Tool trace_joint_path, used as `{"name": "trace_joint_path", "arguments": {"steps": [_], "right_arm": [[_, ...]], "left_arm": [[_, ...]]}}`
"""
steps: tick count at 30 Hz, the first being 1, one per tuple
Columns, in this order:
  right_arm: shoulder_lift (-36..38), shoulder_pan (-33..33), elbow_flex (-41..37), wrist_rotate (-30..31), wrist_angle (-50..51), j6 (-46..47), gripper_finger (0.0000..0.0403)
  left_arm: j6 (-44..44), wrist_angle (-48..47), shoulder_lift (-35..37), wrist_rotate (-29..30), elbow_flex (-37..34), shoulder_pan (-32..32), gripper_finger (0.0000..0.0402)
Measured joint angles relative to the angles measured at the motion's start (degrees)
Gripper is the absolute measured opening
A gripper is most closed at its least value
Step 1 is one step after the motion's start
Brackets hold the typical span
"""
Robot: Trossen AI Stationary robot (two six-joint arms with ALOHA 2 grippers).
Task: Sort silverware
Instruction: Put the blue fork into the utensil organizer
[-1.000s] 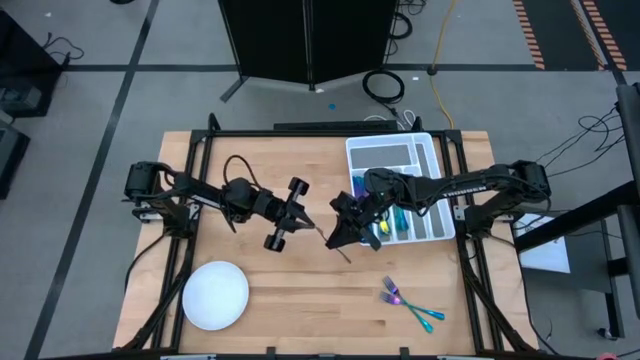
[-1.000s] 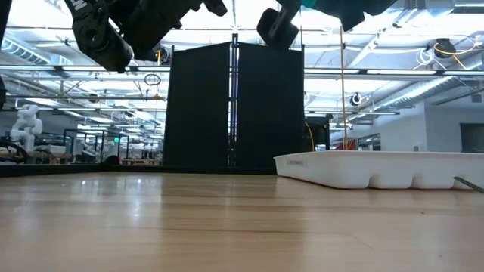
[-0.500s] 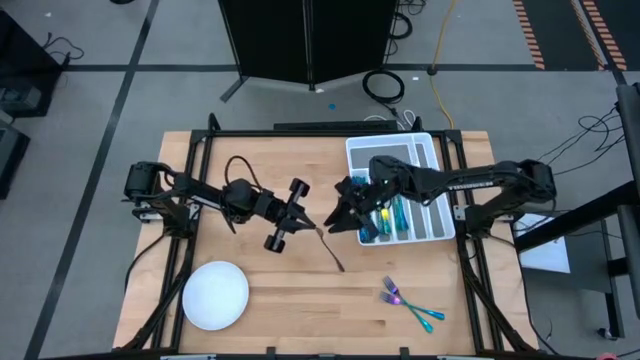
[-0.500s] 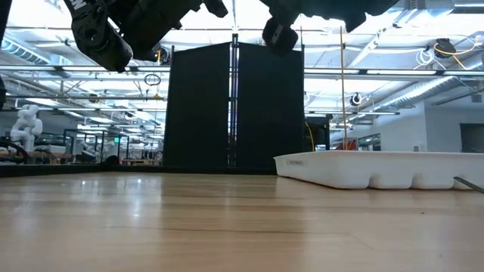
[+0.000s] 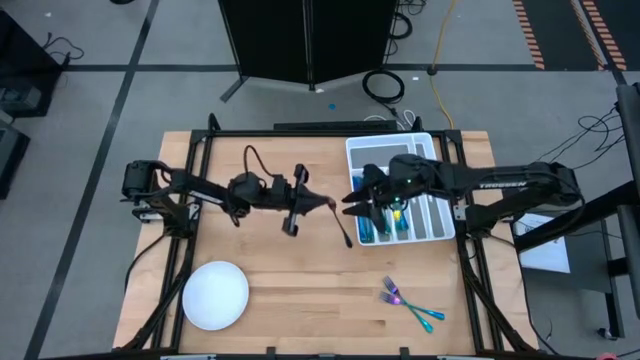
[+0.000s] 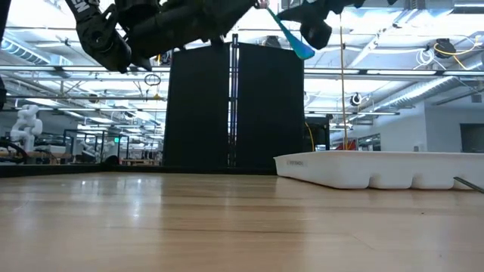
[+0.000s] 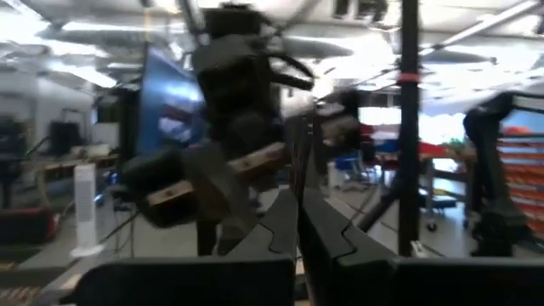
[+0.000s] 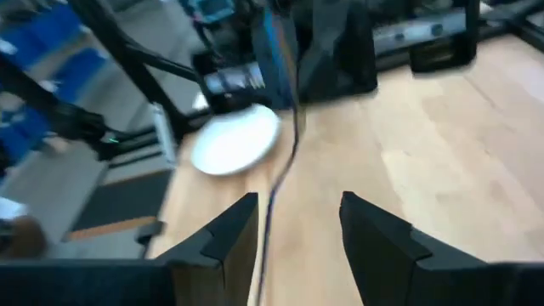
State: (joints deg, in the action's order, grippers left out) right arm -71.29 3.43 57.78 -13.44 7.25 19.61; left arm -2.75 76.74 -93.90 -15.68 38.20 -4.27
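My left gripper [image 5: 327, 203] is over the table's middle, shut on one slim piece of silverware [image 5: 343, 226] with a teal free end [image 6: 301, 48]. Just right of it, beside the tray, my right gripper [image 5: 352, 200] stands open and points at that piece. In the right wrist view the piece [image 8: 280, 161] shows as a thin line beyond the open fingers [image 8: 228, 238], untouched. More silverware [image 5: 388, 218] lies in the white divided tray [image 5: 432, 190]. Two pieces [image 5: 408, 303] lie on the table near its front right. My left gripper pinches the piece by its upper end [image 5: 333, 206] between its two shut fingers. The fingers come about level from the table's left. The piece hangs slanting down and away from the fingers, its teal end [image 6: 301, 48] lowest, well clear of the table.
A round white plate [image 5: 215, 295] sits near the table's front left. The tray fills the far right corner. Bare wood lies between the plate and the two loose pieces. A black panel [image 6: 234, 106] stands behind the table.
My right gripper has opened, let go of the piece and drawn back up toward the tray. My left gripper has kept hold of the piece's end, turned at the wrist and swung toward the far edge, so the piece now hangs from it alone.
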Motion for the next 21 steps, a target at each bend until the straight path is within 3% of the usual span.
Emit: {"name": "trace_joint_path", "arguments": {"steps": [12,21], "right_arm": [[-1.07,-6.11,-0.07,18.03,4.58,-0.63,0.0155],[-1.05,-12.11,-3.24,25.21,2.77,-0.33,0.0155]], "left_arm": [[-5.98,-1.6,0.01,1.2,0.0,-1.84,0.0],[-6.03,-2.18,0.01,1.2,0.0,-1.32,0.0]]}}
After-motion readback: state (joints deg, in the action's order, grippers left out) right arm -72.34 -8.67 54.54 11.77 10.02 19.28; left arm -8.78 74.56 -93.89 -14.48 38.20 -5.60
